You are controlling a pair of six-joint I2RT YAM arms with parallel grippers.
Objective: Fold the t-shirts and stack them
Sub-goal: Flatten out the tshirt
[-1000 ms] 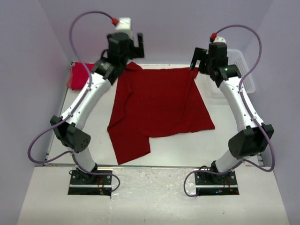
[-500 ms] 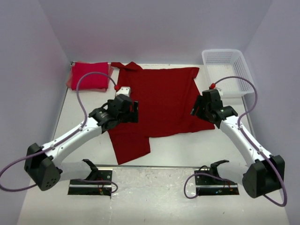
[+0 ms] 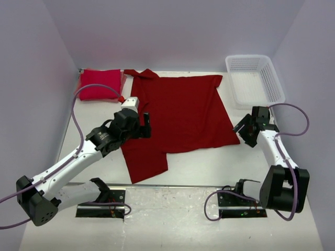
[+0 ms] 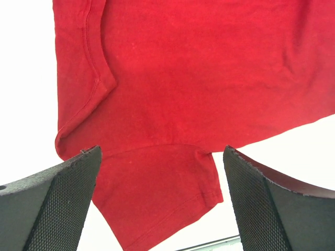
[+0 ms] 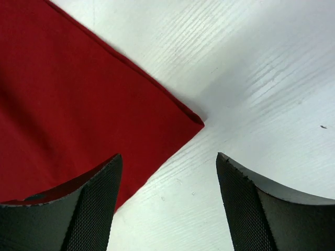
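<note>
A dark crimson t-shirt (image 3: pixel 180 112) lies spread flat mid-table, one flap reaching toward the front edge. A folded bright red t-shirt (image 3: pixel 98 84) sits at the back left corner. My left gripper (image 3: pixel 144 125) hovers open over the crimson shirt's left edge. In the left wrist view its sleeve (image 4: pixel 157 198) lies below the gap of that gripper (image 4: pixel 162 204). My right gripper (image 3: pixel 245 130) is open just off the shirt's near right corner. That corner (image 5: pixel 178 117) lies ahead of the right gripper (image 5: pixel 167 201), whose left finger (image 5: pixel 78 209) overlaps the cloth's edge. Neither gripper holds anything.
A white lattice basket (image 3: pixel 272 78) stands at the back right, behind the right arm. Purple walls close in the table (image 3: pixel 209 162) on the left, back and right. The arm bases sit on metal plates at the near edge.
Both arms have drawn back from the shirt's far edge toward the near side and dropped lower. The left one is now at the left edge, the right at the near right corner. The right jaws narrowed a little.
</note>
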